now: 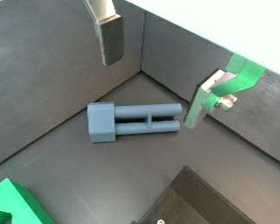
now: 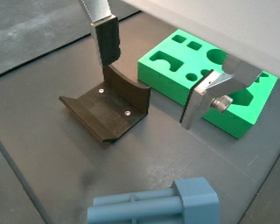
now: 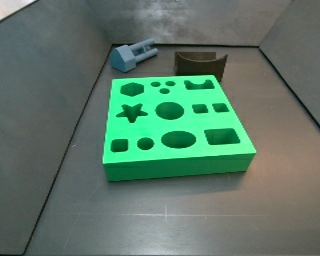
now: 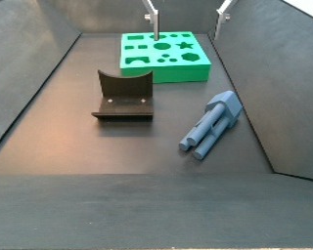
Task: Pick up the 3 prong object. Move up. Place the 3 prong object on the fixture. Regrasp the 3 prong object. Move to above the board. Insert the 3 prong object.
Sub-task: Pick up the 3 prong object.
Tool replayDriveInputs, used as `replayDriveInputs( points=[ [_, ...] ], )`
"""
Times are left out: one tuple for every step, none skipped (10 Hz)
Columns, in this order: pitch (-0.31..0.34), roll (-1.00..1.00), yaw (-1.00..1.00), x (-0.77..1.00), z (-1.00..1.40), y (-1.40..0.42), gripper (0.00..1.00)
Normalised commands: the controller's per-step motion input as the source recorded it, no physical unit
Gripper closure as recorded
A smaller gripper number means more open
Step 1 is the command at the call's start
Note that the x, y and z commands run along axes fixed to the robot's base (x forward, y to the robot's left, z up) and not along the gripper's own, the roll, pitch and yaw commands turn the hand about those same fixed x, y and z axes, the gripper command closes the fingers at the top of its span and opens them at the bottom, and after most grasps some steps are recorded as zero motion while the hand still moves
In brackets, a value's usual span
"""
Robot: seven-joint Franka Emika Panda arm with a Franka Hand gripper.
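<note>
The 3 prong object [image 1: 130, 121] is a light blue-grey peg. It lies flat on the dark floor beside a wall, prongs along the floor, and shows in both side views [image 3: 132, 56] [image 4: 209, 122] and in a wrist view [image 2: 149, 206]. My gripper [image 1: 157, 74] is open and empty, well above the floor, and also shows in a wrist view [image 2: 154, 74]. In a side view only the fingertips [image 4: 152, 18] show, high over the board's far end. The fixture [image 2: 108, 109] stands on the same side of the green board [image 2: 178, 79] as the peg.
Dark bin walls close in all sides, and the peg lies near one wall [image 4: 270, 88]. The board [image 3: 170, 125] has a star, hexagon, round, square and oval holes. The fixture [image 4: 122, 96] stands apart from the board [image 4: 166, 54]. The gripper is out of one side view.
</note>
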Motion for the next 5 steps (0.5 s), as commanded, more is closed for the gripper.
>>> replayDriveInputs(
  points=[
    [0.0,0.0,0.0,-0.02,-0.01,0.0,0.0],
    [-0.077,0.06,-0.22,-0.45,-0.17,0.0,0.0],
    [-0.104,0.03,-0.34,-0.5,-0.29,0.01,0.0],
    [-0.126,0.04,-0.31,-0.45,-0.34,0.04,0.0],
    [-0.11,0.06,-0.36,-0.53,-0.42,0.05,0.0]
  ],
)
